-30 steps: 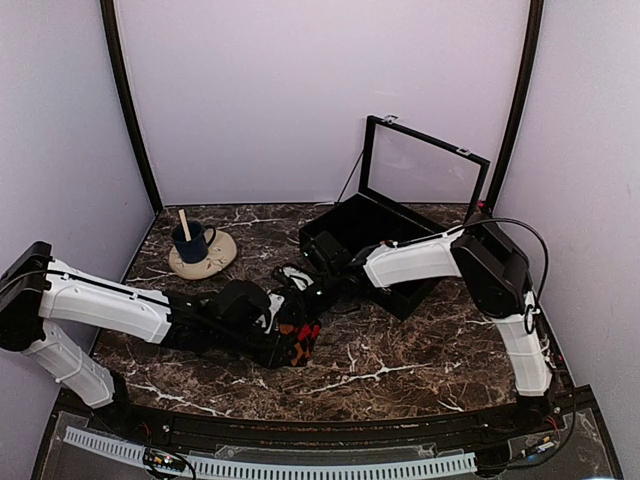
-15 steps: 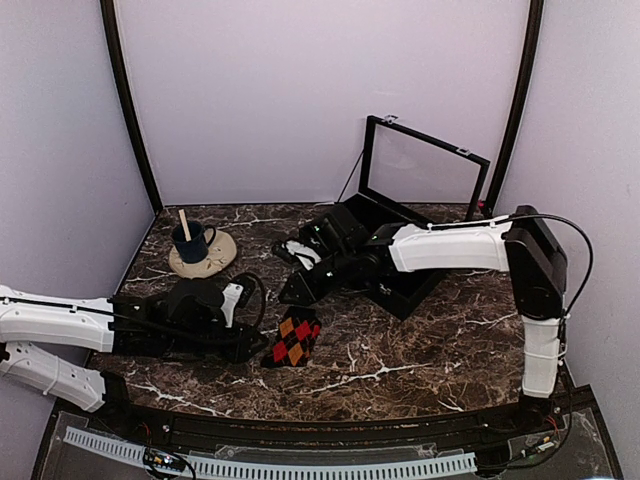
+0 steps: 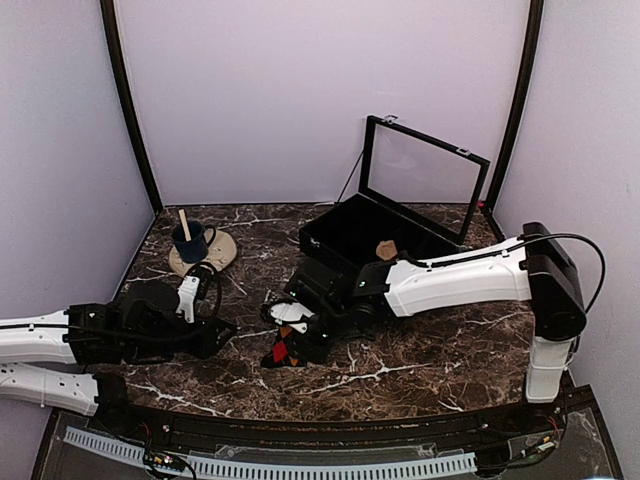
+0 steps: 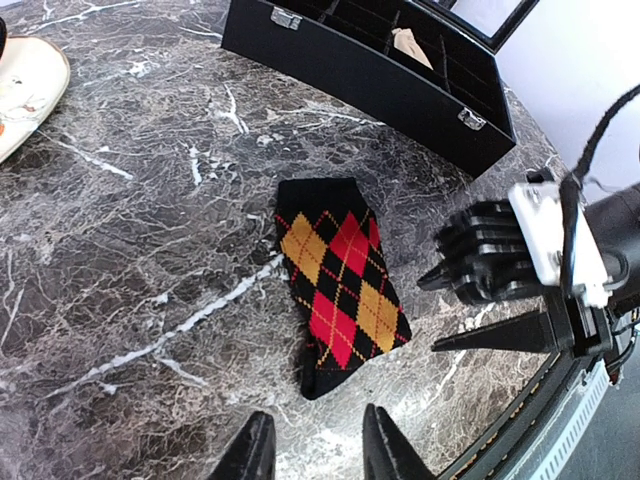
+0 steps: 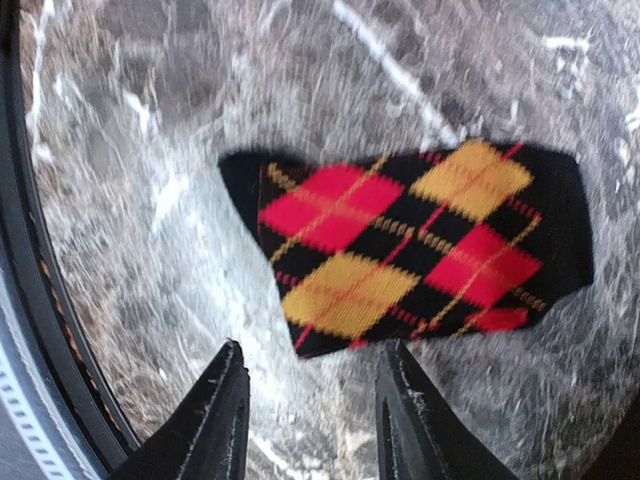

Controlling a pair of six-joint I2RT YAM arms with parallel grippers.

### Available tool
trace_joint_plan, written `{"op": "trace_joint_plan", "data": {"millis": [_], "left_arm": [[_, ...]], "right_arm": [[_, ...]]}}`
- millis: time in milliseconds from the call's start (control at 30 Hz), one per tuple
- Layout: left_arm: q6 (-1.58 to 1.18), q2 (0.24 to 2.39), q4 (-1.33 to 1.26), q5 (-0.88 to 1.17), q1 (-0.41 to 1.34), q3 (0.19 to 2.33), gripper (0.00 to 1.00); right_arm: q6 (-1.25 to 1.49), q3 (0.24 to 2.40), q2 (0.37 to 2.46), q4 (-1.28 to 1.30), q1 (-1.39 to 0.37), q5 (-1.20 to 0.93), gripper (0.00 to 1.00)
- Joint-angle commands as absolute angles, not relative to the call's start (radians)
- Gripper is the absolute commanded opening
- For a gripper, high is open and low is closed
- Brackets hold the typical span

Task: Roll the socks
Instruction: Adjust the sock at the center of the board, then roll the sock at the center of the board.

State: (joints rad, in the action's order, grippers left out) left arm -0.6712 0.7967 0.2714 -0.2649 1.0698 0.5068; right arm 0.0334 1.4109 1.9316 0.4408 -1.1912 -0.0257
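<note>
The black sock with red and orange argyle diamonds (image 4: 340, 285) lies flat on the marble table, also in the right wrist view (image 5: 410, 250). In the top view it is mostly hidden under my right gripper, with only an edge (image 3: 284, 351) showing. My right gripper (image 3: 292, 338) hovers over it, open and empty (image 5: 315, 425). My left gripper (image 3: 222, 333) is open and empty (image 4: 318, 455), to the left of the sock and apart from it. A small tan-brown bundle (image 3: 387, 249), the other sock, sits in the black box (image 4: 408, 45).
The open black compartment box (image 3: 345, 235) with its glass lid raised stands at the back right. A blue mug with a wooden stick (image 3: 190, 240) stands on a cream saucer (image 3: 222, 252) at the back left. The table's front edge is close below the sock.
My left gripper has let go of the argyle sock and pulled back to the left. My right arm has swung from beside the box down over the sock.
</note>
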Motion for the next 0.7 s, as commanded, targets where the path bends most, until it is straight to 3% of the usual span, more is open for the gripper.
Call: {"op": "trace_joint_plan", "data": {"millis": [0,133,267,400,667], "left_arm": [[-0.669,0.746,0.317,-0.298,1.071,0.481,0.33],[-0.669,0.697,0.292,-0.295,1.070,0.463,0.42],[-0.651,0.663,0.294,-0.276,1.071,0.447,0.71],[-0.646,0.665,0.340,-0.298,1.070,0.452,0.86],[-0.652,0.709,0.385,-0.315,1.071,0.471,0.87]], "right_arm": [[-0.006,1.424,1.895,0.497,-1.232,0.098,0.42],[-0.021,1.456,1.908,0.529,-1.264,0.143,0.46],[-0.054,1.495,1.950,0.566,-1.283,0.148,0.46],[-0.097,1.524,1.993,0.587,-1.305,0.168,0.47],[-0.152,1.555,2.057,0.591,-1.311,0.176,0.47]]}}
